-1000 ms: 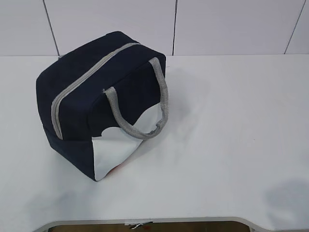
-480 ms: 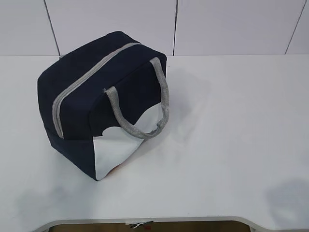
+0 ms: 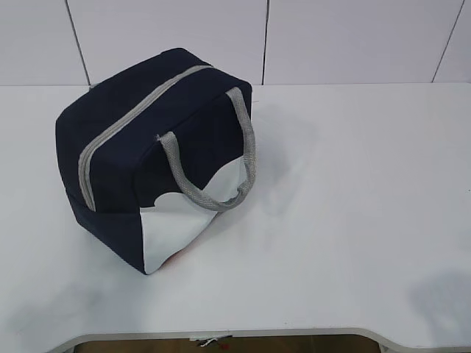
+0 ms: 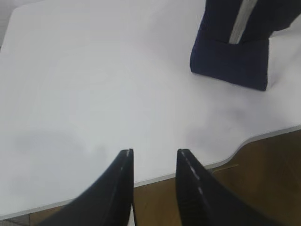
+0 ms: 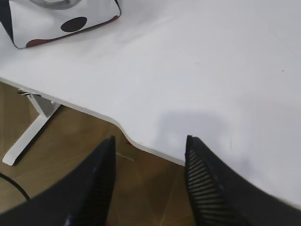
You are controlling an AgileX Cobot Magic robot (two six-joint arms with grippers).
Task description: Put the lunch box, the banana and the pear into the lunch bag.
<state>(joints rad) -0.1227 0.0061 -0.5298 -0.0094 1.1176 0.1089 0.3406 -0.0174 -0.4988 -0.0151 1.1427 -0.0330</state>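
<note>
The navy-blue lunch bag (image 3: 158, 151) stands on the left of the white table (image 3: 353, 198), its grey zipper (image 3: 121, 132) closed along the top and a grey handle (image 3: 221, 165) hanging over its white side panel. Its end shows in the left wrist view (image 4: 233, 52) and its white corner in the right wrist view (image 5: 61, 21). The lunch box, the banana and the pear are out of view. My left gripper (image 4: 154, 153) is open and empty over the table's front edge. My right gripper (image 5: 150, 141) is open and empty over the front edge too. Neither gripper shows in the exterior view.
A white tiled wall (image 3: 331, 37) runs behind the table. The table's front edge has a curved cut-out (image 3: 221, 334). Below it are a wooden floor (image 5: 70, 155) and a white table leg (image 5: 33, 127).
The bag stays put. The shadows near the table's front corners have shifted slightly outward.
</note>
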